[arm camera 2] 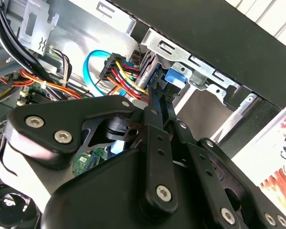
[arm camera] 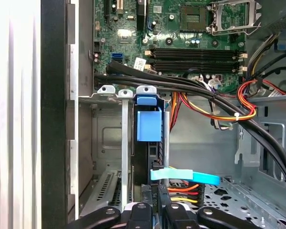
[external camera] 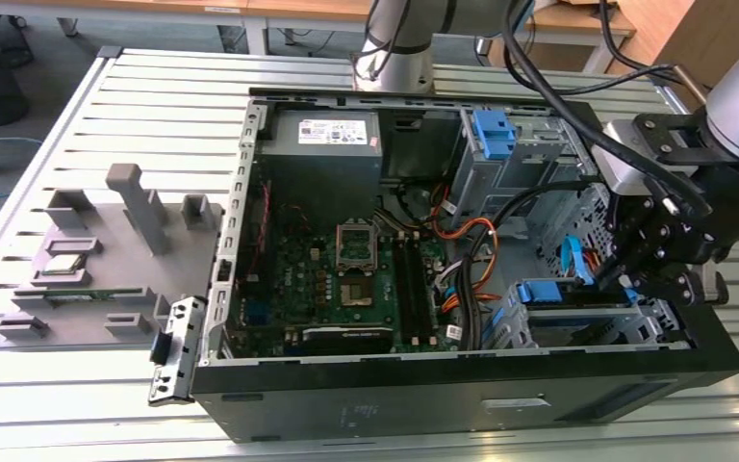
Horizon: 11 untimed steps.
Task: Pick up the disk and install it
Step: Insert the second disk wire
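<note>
So the disk [arm camera: 149,125] is sitting edge-up in the drive cage [external camera: 575,318] inside the computer case [external camera: 472,385], blue rail showing. The gripper [arm camera: 152,210] is hovering right beside its cable end, fingers [arm camera: 144,210] pinched nearly together, grasping the black cable connector.

Even daylight fills the exterior view; the slatted metal table [external camera: 113,106] shines pale, and the open computer case [external camera: 472,385] holds a darker, shadowed interior. In the first wrist view a blown-out white band runs down the left edge of the frame, while the motherboard [arm camera: 181,33] at the top stays crisp. In the second wrist view the black gripper linkage [arm camera 2: 148,191] looms soft and close, and glare washes the lower right corner.
</note>
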Each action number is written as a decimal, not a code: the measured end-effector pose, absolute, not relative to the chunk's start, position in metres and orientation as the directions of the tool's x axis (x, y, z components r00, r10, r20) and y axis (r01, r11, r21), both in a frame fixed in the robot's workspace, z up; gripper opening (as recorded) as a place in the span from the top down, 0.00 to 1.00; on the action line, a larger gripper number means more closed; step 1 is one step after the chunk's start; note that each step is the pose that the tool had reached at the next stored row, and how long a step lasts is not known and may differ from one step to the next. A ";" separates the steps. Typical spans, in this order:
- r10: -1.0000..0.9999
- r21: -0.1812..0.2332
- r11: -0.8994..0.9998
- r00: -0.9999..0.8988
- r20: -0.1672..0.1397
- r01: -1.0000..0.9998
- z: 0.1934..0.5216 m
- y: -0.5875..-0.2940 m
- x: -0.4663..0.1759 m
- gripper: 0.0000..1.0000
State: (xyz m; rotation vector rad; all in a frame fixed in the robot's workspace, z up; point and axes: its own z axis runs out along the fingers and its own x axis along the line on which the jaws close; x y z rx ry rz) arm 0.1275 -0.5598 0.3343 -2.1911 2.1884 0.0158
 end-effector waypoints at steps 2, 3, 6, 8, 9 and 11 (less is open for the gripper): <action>-0.999 -0.024 0.000 0.001 -0.038 -1.000 0.334 -0.561 0.128 0.83; -0.999 -0.024 0.000 0.001 -0.038 -1.000 0.333 -0.561 0.128 0.83; -0.999 -0.024 0.001 0.000 -0.039 -1.000 0.333 -0.562 0.128 0.83; -0.999 -0.024 0.001 0.000 -0.040 -1.000 0.333 -0.563 0.128 0.83; -0.999 -0.024 0.001 0.000 -0.040 -1.000 0.333 -0.563 0.128 0.83; -0.999 -0.024 0.001 0.000 -0.040 -1.000 0.333 -0.563 0.128 0.83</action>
